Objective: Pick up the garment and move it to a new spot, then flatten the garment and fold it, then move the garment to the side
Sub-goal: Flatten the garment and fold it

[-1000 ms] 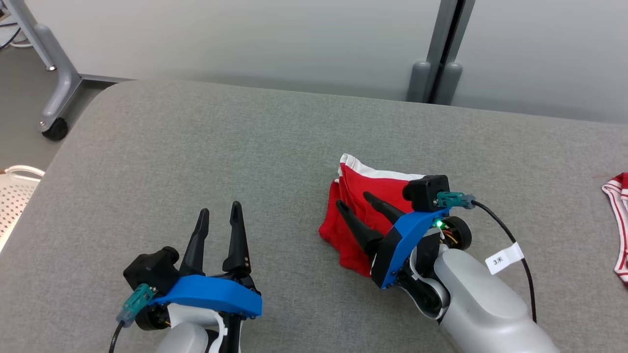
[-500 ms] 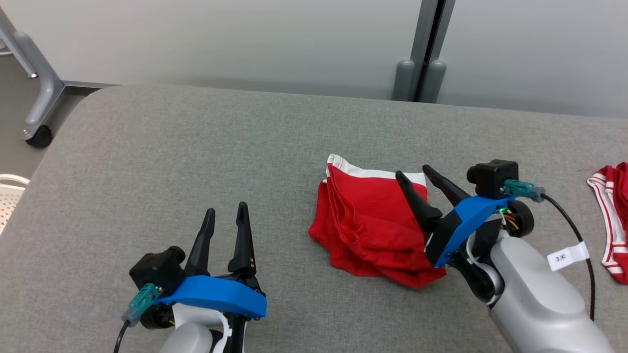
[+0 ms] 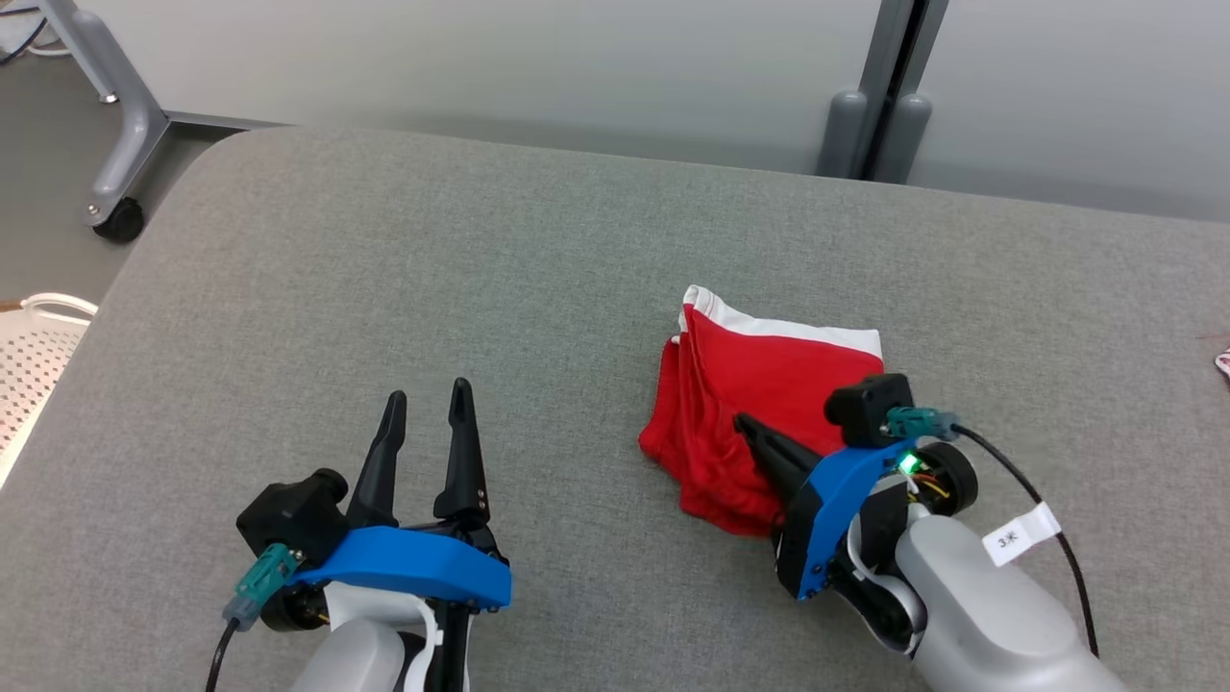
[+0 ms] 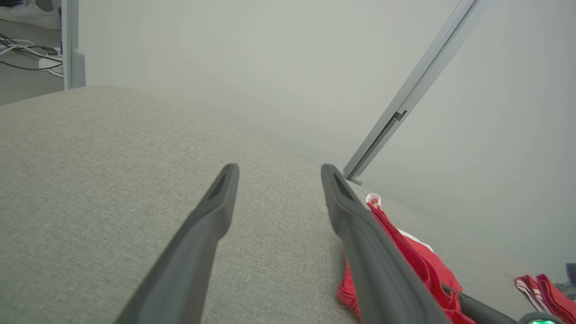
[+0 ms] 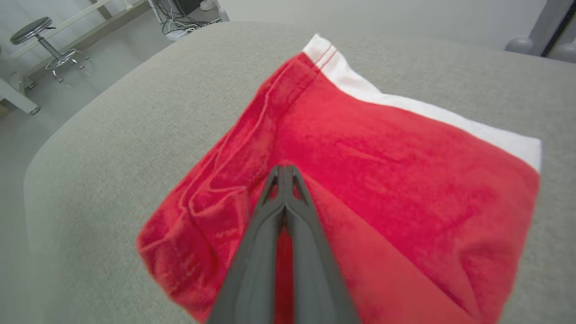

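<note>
The garment (image 3: pixel 759 375), red with a white band, lay folded on the table (image 3: pixel 480 269), right of centre. The right gripper (image 3: pixel 745 423) had its fingers pressed together, tips resting on the red cloth near the near edge of the fold (image 5: pixel 283 168). Whether any cloth was nipped between them was hard to tell. The left gripper (image 3: pixel 429 392) hung over bare table well left of the garment, its fingers spread apart and holding nothing.
</note>
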`<state>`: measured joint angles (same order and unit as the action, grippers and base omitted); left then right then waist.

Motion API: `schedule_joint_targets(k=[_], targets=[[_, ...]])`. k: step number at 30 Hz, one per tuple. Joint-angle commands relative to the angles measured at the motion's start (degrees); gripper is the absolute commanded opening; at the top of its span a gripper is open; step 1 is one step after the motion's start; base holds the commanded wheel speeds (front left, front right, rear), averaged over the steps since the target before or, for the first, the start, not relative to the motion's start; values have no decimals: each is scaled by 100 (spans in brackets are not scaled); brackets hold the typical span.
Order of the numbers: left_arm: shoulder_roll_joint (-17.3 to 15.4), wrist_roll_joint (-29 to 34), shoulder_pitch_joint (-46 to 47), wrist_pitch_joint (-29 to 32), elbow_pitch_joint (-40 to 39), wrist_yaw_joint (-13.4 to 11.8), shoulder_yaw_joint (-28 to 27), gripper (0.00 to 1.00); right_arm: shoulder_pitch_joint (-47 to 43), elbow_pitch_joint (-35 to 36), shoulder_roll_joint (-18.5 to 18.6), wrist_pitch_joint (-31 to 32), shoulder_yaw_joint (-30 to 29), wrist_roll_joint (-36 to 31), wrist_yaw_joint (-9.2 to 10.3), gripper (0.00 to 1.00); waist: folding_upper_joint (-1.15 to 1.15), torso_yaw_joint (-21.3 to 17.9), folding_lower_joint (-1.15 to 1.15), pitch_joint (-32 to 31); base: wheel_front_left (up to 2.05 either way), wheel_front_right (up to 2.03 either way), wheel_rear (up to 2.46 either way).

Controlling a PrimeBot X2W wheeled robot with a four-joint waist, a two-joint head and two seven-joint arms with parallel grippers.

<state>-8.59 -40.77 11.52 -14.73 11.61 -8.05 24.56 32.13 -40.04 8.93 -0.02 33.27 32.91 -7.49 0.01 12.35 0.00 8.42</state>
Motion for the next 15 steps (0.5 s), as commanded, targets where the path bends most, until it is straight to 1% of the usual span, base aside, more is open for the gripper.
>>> schedule_joint_targets(k=[1, 7, 15], targets=[[-2, 12, 64, -8, -9, -5, -37, 100, -26, -35, -15, 32, 158, -34, -2, 0, -1, 45, 0, 28, 0, 0, 0], [-8, 20, 74, -17, -18, -13, -67, 100, 38, -85, -96, 65, 690, 40, -1, 0, -1, 91, 0, 61, 0, 0, 0], [23, 31, 97, -32, 7, -6, -118, 100, 244, -420, -178, -10, 1269, 101, -1, 0, -1, 16, 0, 141, 0, 0, 0]])
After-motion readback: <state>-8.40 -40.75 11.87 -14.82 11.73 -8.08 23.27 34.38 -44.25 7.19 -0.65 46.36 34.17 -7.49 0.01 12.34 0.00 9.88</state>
